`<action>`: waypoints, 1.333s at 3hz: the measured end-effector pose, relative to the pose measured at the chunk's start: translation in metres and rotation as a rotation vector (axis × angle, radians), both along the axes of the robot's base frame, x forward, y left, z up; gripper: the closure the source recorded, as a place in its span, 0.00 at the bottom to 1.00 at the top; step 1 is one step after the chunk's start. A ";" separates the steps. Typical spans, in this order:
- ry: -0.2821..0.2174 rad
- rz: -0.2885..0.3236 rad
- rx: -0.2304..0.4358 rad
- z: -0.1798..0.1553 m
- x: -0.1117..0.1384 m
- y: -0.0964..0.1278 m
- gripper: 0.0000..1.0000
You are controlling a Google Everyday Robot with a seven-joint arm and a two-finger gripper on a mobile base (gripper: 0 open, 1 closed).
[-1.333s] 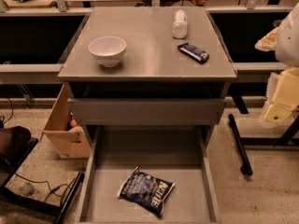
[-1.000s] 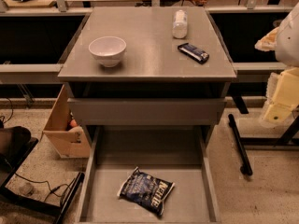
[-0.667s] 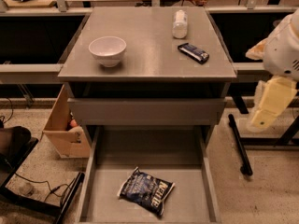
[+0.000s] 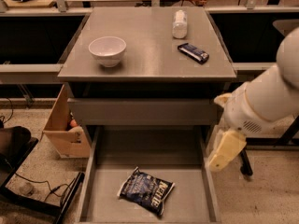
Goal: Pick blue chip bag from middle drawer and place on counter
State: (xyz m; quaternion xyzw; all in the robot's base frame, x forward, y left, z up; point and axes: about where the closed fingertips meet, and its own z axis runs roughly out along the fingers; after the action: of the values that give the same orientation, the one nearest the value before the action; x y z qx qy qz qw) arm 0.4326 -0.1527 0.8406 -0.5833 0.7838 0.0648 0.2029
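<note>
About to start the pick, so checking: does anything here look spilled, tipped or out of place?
Nothing stands out. The chip bag lies flat, at a slant, in the open drawer; the bowl sits upright on the counter. The gripper hangs by the drawer's right wall.

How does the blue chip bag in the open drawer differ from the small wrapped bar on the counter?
The blue chip bag is larger and crinkly; the wrapped bar is slim and flat. The bag lies in the middle drawer; the bar lies on the counter. Both are dark blue. The gripper hangs beside the drawer's right wall.
</note>
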 end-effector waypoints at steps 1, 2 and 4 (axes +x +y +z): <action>0.007 -0.007 0.077 -0.064 -0.007 0.017 0.00; -0.035 -0.028 0.148 -0.109 0.005 0.030 0.00; -0.118 -0.061 0.165 -0.106 0.028 0.031 0.00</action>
State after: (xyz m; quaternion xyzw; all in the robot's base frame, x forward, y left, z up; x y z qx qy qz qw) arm 0.4604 -0.1214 0.7344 -0.5433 0.7799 0.0884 0.2979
